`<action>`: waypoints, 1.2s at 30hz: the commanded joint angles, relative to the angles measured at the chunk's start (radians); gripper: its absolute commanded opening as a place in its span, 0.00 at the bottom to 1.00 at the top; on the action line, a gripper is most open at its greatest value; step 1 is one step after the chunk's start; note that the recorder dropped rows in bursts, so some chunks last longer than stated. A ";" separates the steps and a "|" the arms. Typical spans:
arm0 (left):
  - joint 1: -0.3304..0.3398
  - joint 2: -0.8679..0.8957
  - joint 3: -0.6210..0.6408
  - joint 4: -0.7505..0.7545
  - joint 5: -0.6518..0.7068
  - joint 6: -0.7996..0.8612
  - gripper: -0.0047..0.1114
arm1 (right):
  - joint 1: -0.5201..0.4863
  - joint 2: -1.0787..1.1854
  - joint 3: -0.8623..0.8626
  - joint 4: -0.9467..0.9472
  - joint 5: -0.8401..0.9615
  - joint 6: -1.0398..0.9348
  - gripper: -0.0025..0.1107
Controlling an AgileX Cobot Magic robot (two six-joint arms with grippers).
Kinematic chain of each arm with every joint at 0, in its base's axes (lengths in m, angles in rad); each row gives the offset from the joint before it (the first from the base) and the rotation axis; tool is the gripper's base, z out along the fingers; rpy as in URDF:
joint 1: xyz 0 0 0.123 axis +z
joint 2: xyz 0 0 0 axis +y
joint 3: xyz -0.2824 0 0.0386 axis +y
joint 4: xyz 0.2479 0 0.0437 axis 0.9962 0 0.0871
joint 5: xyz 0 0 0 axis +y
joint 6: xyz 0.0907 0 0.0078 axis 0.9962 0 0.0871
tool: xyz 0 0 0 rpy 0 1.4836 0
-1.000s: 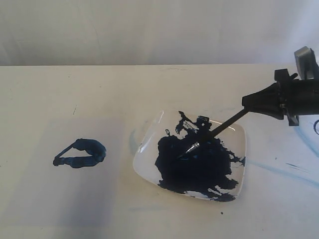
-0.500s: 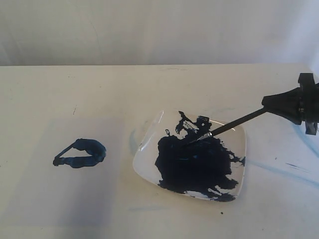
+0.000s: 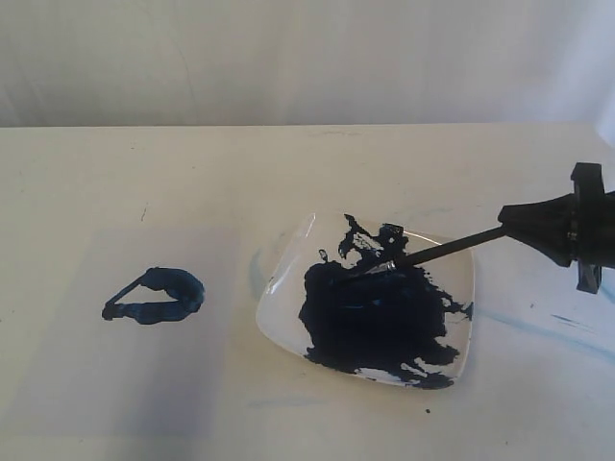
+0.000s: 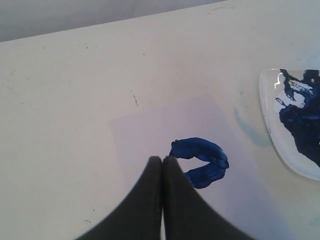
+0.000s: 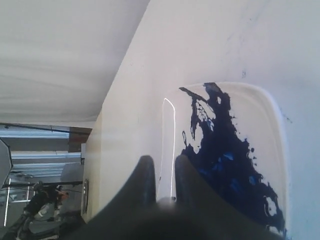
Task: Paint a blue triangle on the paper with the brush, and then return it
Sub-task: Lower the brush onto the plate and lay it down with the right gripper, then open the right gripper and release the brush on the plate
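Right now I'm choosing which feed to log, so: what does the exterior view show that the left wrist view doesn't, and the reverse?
Only the exterior view: the brush, gripped by the right claw, its tip at the paint in the dish. Only the left wrist view: the left claw, shut on nothing, with the paper beyond it. Both: the blue triangle on the paper, plus the dish, though the left wrist view catches just one edge of it.
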State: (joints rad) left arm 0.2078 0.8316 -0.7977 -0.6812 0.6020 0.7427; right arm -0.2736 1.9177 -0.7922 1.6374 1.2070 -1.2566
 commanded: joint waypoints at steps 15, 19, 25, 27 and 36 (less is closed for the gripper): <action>-0.001 -0.005 0.007 -0.023 0.019 -0.003 0.04 | -0.006 0.058 0.109 0.107 -0.078 -0.024 0.02; -0.001 -0.005 0.007 -0.025 0.019 -0.003 0.04 | -0.006 0.090 0.109 0.107 -0.089 -0.024 0.02; -0.001 -0.005 0.007 -0.028 0.019 -0.003 0.04 | -0.006 0.105 0.109 0.107 -0.096 -0.024 0.02; -0.001 -0.005 0.007 -0.028 0.019 -0.003 0.04 | -0.006 0.105 0.109 0.107 -0.114 -0.024 0.02; -0.001 -0.005 0.007 -0.028 0.019 -0.003 0.04 | -0.006 0.108 0.109 0.107 -0.164 -0.019 0.16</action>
State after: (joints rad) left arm 0.2078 0.8316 -0.7977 -0.6853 0.6086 0.7427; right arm -0.2736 2.0195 -0.6896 1.7562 1.1091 -1.2489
